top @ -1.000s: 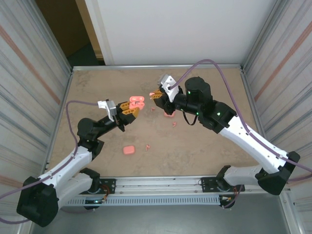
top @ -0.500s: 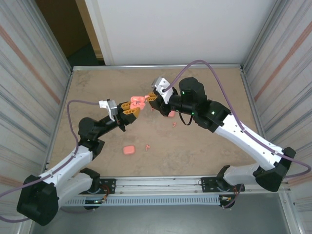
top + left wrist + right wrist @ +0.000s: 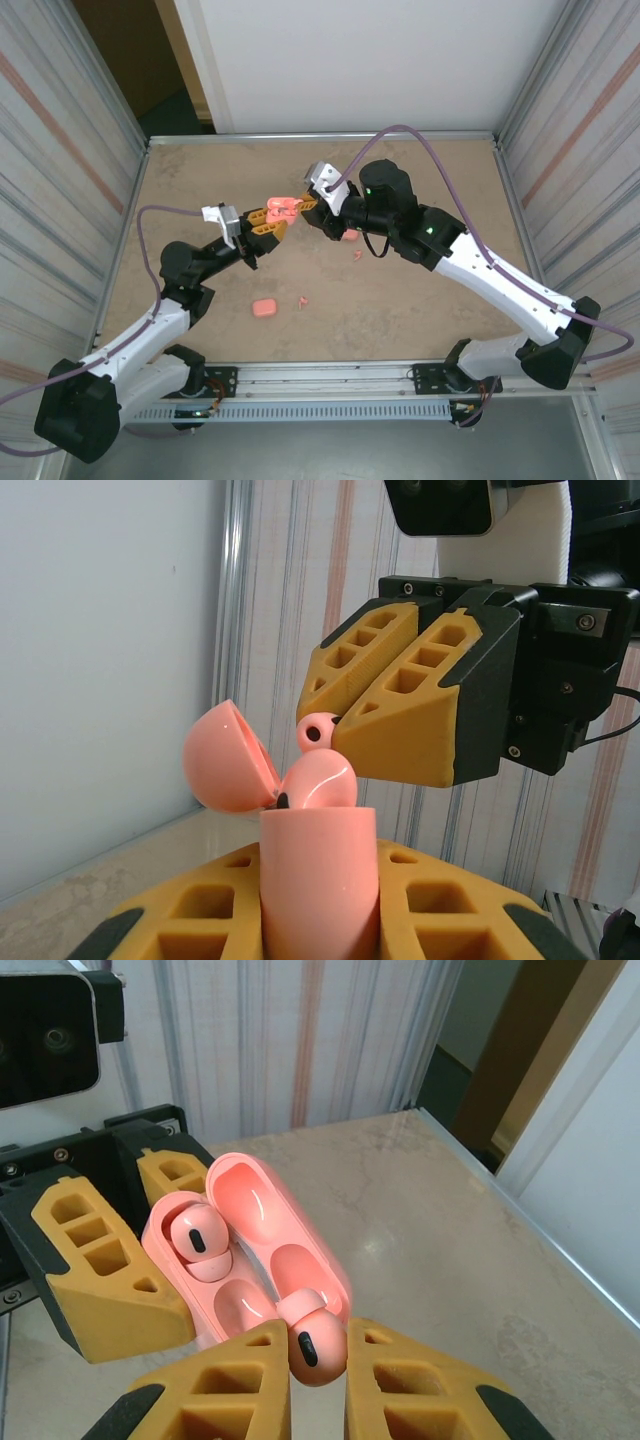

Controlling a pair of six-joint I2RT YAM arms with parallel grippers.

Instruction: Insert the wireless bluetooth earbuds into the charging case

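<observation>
My left tool (image 3: 272,220) is clamped on the lower body of the charging case (image 3: 262,1205), which is glossy salmon-pink plastic, pill-rounded, with its hinged lid flipped open. One earbud (image 3: 200,1238) sits in a well: a smooth bulb with a dark oval patch. My right tool (image 3: 318,1358), with ribbed yellow plastic fingers, pinches a second earbud (image 3: 314,1338) close over the empty well. The counter (image 3: 200,180) is matte, beige and marbled. On it lie a closed pink case (image 3: 264,308) and a loose earbud (image 3: 302,301).
</observation>
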